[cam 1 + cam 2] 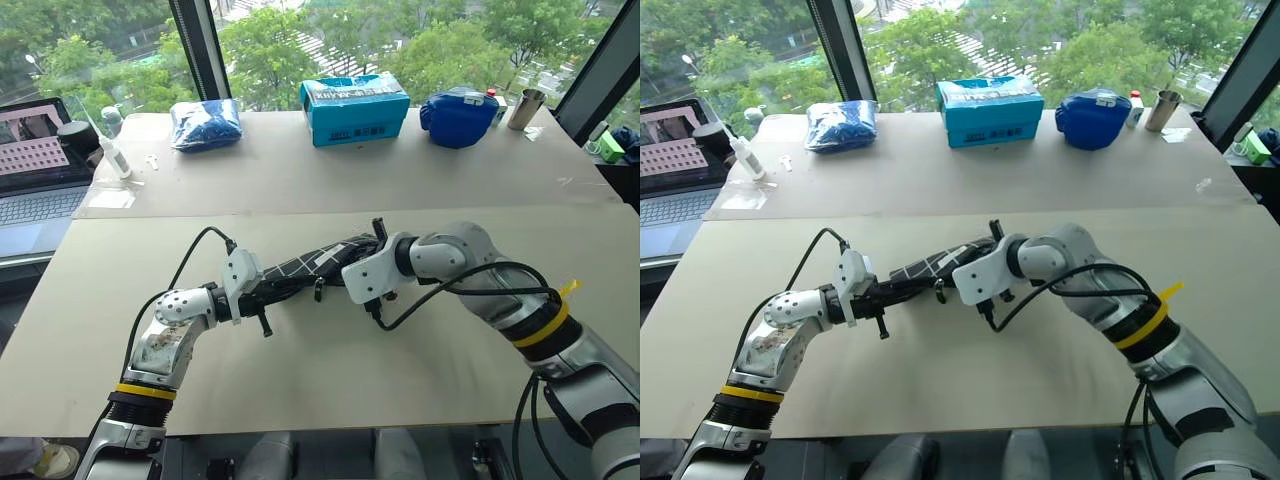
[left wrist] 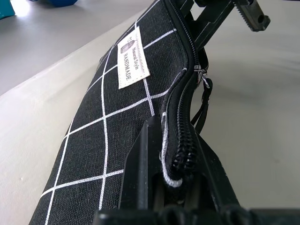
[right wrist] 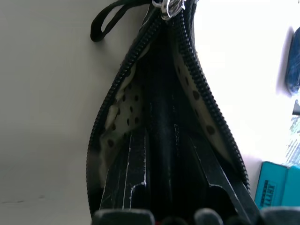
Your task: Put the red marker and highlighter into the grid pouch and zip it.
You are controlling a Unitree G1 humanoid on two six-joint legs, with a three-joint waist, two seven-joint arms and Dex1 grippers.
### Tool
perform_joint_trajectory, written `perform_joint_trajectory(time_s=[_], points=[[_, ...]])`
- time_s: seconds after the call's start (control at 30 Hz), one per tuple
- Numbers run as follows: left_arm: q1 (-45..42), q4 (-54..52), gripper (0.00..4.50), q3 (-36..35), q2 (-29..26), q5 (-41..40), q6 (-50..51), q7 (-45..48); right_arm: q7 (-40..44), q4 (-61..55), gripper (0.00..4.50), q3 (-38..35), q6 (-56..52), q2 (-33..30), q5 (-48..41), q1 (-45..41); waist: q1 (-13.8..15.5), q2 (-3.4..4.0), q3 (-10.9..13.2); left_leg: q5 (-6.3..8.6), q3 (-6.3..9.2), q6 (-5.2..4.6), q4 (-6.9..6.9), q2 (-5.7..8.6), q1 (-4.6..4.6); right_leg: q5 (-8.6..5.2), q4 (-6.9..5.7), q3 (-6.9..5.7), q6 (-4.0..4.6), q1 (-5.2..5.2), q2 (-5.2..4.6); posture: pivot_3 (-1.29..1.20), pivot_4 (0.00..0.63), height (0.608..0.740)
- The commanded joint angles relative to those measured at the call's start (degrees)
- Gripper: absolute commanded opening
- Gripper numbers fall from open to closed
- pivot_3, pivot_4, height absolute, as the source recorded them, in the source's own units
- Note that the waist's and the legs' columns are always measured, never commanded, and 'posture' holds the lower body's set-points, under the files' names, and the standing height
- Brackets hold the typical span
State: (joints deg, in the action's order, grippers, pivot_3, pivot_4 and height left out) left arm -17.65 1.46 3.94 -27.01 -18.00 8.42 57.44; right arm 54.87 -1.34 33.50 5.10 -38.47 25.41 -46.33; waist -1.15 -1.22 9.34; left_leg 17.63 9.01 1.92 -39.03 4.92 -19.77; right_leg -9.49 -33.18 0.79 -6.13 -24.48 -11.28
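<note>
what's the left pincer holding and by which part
The left pincer is shut on the black white-gridded fabric pouch, clamping its zipper edge at one end.

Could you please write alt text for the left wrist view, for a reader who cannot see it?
The left pincer, shut, clamps the zipper end of the grid pouch, black fabric with white grid lines and a small white label. Its zipper pull hangs partway along, above a pale table.
</note>
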Motion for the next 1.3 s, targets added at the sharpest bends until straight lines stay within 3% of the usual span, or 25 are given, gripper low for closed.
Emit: perform_joint_trajectory(time_s=[0.03, 0.2, 0.3, 0.43, 0.6, 0.7, 0.83, 1.1, 1.3], points=[[-0.63, -1.15, 0.00, -0.43, 0.05, -0.40, -1.21, -0.05, -0.42, 1.13, 1.79, -1.71, 2.79, 3.69, -3.02, 0.62, -0.12, 0.00, 0.00, 0.00, 0.00, 0.00, 0.01, 0.00, 0.00, 0.00, 0.00, 0.00, 0.00, -0.01, 0.00, 0.00, 0.150, 0.740], [-0.36, -1.46, 0.00, -0.91, 0.06, -0.64, -1.07, -0.60, -0.15, 0.98, 3.55, -10.36, -7.29, 5.41, -9.00, 2.08, -0.22, 0.00, 0.00, -0.01, 0.02, 0.01, 0.01, 0.01, -0.02, 0.02, 0.00, 0.01, 0.02, -0.04, 0.00, 0.00, 0.150, 0.740], [-0.08, -1.62, 0.00, -1.33, 0.26, -1.07, -0.80, -1.17, 1.76, -2.62, 3.55, -16.90, -14.85, 5.07, -16.40, 4.13, -0.05, 0.00, 0.00, -0.01, 0.05, 0.01, 0.01, 0.00, -0.02, 0.02, 0.00, 0.00, 0.03, -0.03, 0.00, 0.00, 0.150, 0.740], [0.02, -1.61, 0.00, -2.46, 0.81, -2.13, -0.05, -2.25, 7.43, -14.24, 3.55, -36.40, -37.07, 1.19, -39.12, 13.63, 0.50, 0.00, 0.00, 0.00, 0.17, 0.00, 0.02, 0.01, -0.11, 0.02, 0.02, -0.06, 0.03, -0.03, 0.00, 0.00, 0.150, 0.740], [-0.74, -1.15, 0.00, -3.65, 1.38, -3.62, 1.13, -2.74, 6.58, -21.12, 3.55, -45.68, -49.55, -1.21, -52.04, 21.81, 0.12, 0.01, -0.01, 0.02, 0.12, -0.03, 0.03, 0.00, -0.09, 0.02, 0.04, -0.05, 0.03, -0.03, 0.00, 0.00, 0.150, 0.740], [-2.12, -0.23, 0.00, -4.74, 2.24, -5.01, 2.27, -3.42, 3.74, -22.68, 3.55, -42.98, -50.41, -2.21, -49.94, 29.86, 0.24, 0.02, -0.01, 0.02, 0.05, -0.04, 0.03, -0.01, -0.01, 0.04, 0.00, 0.01, 0.05, 0.00, 0.01, 0.00, 0.150, 0.740], [-3.29, 0.55, 0.00, -4.85, 2.75, -5.50, 2.91, -3.36, -4.97, -21.10, 3.55, -34.24, -49.88, 3.09, -45.03, 32.65, 0.02, 0.01, -0.02, 0.03, 0.01, -0.05, -0.06, 0.00, 0.09, 0.04, -0.03, 0.03, 0.04, 0.12, 0.02, 0.00, 0.150, 0.740], [-4.01, 1.25, 0.00, -4.48, 2.69, -5.08, 2.63, -2.62, -17.73, -12.32, 3.55, -24.23, -48.73, 16.72, -39.54, 22.70, 0.03, 0.01, -0.02, -0.01, 0.04, 0.02, -0.10, 0.00, 0.12, 0.06, -0.02, 0.07, 0.06, 0.08, 0.03, 0.00, 0.150, 0.740], [-3.36, 0.26, 0.00, -4.12, 2.76, -4.94, 2.76, -2.84, -20.77, -7.20, 3.55, -20.53, -48.96, 24.37, -38.52, 15.99, -0.13, 0.02, -0.02, -0.03, 0.09, 0.05, -0.09, 0.00, 0.06, 0.06, -0.09, 0.05, 0.07, 0.00, 0.03, 0.00, 0.150, 0.740]])
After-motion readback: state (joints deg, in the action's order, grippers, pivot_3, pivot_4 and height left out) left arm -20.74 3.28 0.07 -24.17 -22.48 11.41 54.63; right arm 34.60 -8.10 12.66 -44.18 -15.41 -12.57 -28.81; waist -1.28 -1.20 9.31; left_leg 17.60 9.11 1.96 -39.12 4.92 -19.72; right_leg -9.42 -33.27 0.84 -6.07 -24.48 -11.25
